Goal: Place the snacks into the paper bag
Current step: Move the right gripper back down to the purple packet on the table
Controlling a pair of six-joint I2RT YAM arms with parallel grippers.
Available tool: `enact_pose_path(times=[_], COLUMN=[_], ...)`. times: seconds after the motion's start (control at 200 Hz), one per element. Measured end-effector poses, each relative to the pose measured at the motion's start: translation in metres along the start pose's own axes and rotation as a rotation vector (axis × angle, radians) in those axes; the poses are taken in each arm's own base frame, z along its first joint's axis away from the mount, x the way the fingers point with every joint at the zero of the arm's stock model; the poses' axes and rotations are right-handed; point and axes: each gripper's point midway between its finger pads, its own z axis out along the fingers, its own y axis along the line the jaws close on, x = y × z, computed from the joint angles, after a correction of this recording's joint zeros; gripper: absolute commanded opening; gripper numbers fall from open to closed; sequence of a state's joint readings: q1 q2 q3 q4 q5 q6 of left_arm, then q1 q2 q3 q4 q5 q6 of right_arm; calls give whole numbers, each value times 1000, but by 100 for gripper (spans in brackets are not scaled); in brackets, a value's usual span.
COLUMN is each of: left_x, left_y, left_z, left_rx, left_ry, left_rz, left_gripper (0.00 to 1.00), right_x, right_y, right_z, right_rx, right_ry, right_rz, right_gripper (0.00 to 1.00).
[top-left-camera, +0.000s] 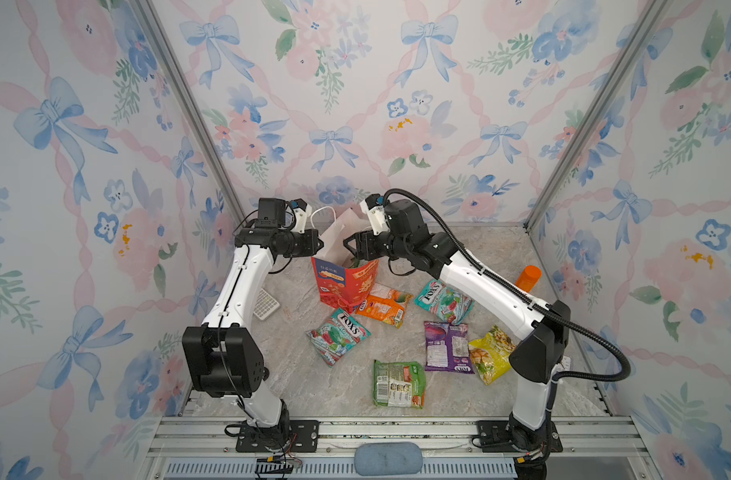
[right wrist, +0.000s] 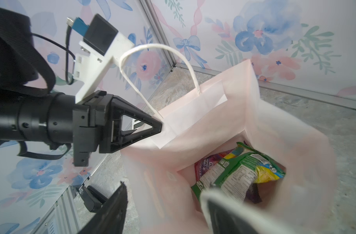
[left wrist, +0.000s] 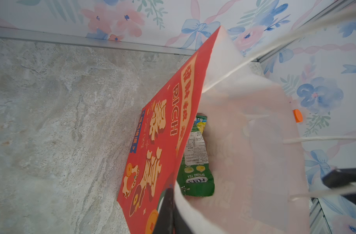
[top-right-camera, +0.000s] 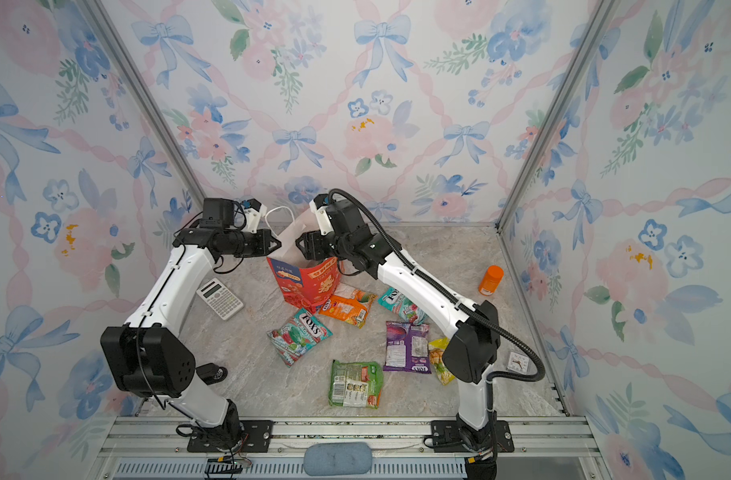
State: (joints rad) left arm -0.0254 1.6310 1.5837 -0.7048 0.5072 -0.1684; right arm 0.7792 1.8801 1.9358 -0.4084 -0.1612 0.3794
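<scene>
- Already at the bottom of the paper bag lies a green packet, resting on a purple packet; the bag stands upright at the back of the table
- One white cord handle lies across a finger of the right gripper, which hangs over the bag's mouth; pulling out sideways could, I judge, hook the cord and drag or tip the bag
- That gripper's jaws stand apart with nothing between them; the green packet sits well below the fingertips, apart from them
- Opposite, the left gripper is closed, pinching the bag's white rim just beside the other handle and keeping the mouth spread; a tug from it, or a slip, could crease the thin paper wall or let it fold inward over the opening
- Outside the bag, an orange packet touches its base, so reaching for it may nudge the bag while it is pinned on only one side
- Further out, five more packets lie loose on the table; a teal packet sits partly under the right arm
</scene>
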Motion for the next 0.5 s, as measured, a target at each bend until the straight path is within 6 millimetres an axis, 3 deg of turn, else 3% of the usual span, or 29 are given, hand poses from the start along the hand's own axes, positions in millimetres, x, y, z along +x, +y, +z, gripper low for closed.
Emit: enact_pose_path(times=[0.135, 0.27, 0.41, 0.5], left_x=[0, 0, 1, 1], left_y=[0, 0, 0, 0], left_z=[0, 0, 0, 0], left_rx=[0, 0, -1, -1], left_ry=[0, 1, 2, 2], left_rz=[0, -1, -1, -1], left_gripper=[0, 0, 0, 0], right_x=[-10, -8, 13, 39], right_y=[11, 14, 2, -16], right_z=[-32, -59, -78, -85], right_rx=[-27, -32, 12, 64], right_ry=[-50, -79, -72, -36], right_rz=[-22, -41, -49, -40], right_gripper=[87, 96, 100, 100])
